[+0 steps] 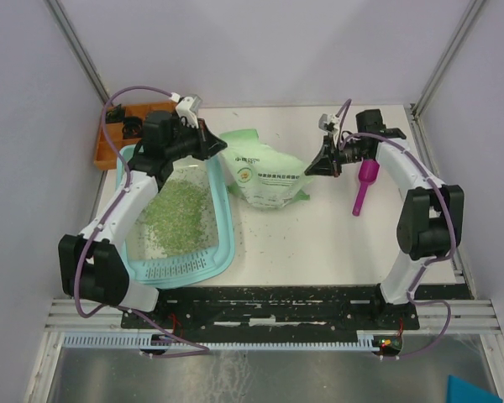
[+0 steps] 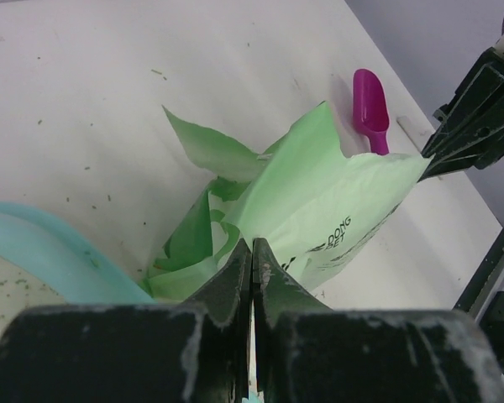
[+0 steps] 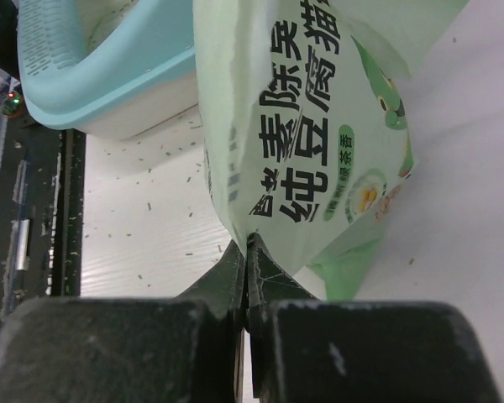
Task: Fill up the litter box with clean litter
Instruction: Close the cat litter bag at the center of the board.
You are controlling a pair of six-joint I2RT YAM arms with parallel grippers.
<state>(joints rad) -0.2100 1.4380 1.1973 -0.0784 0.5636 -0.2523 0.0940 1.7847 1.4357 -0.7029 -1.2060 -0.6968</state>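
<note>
Holding step, bag-tipping stage.

- **Litter bag**: pale green and printed. It is held above the desk between the litter box and the magenta scoop.
- **Left hand**: fingers pressed together on the bag's torn upper flap, just beside the box's far corner.
- **Right hand**: fingers likewise clamped tight, on the bag's opposite edge.
- **Litter box**: light teal, on the desk's left side, with its grate strip toward the arms.
- **Clean litter**: green granules cover the middle of the box floor and thin out toward the walls. Stray crumbs lie on the desk.
- **Bag contents**: hidden. The bag looks fairly flat, so perhaps little remains.
- **Orange tray**: behind the box, uninvolved.

Handling note: a good pour likely needs the right hand to raise its end while the left holds the mouth over the rim. Tilt slowly, so the granules land inside rather than on the desk.
</note>
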